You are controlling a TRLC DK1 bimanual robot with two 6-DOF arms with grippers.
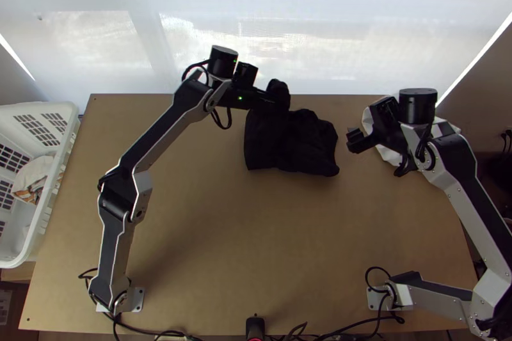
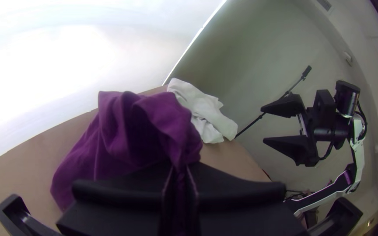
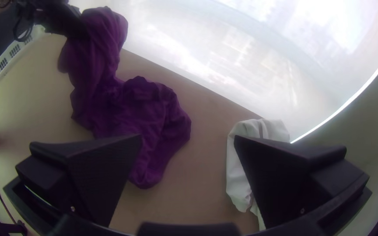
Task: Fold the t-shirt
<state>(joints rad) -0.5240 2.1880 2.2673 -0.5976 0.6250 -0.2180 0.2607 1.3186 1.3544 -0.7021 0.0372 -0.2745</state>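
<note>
Top view: we log a white basket [image 1: 69,149] by the table [image 1: 205,245], pale crumpled cloth [image 1: 33,174] inside. Left gripper [image 1: 274,99]: jaws clamped on bunched t-shirt [image 1: 294,142]. Right gripper [image 1: 356,139]: jaws apart.

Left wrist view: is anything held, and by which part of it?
The left gripper pinches the bunched purple cloth t-shirt by a gathered fold; exact garment part unclear.

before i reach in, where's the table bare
Free: the table between left arm and right arm, nearer than purple cloth; also between basket and left arm. Crowded: far side, left gripper pinching that cloth, right gripper near white cloth.
</note>
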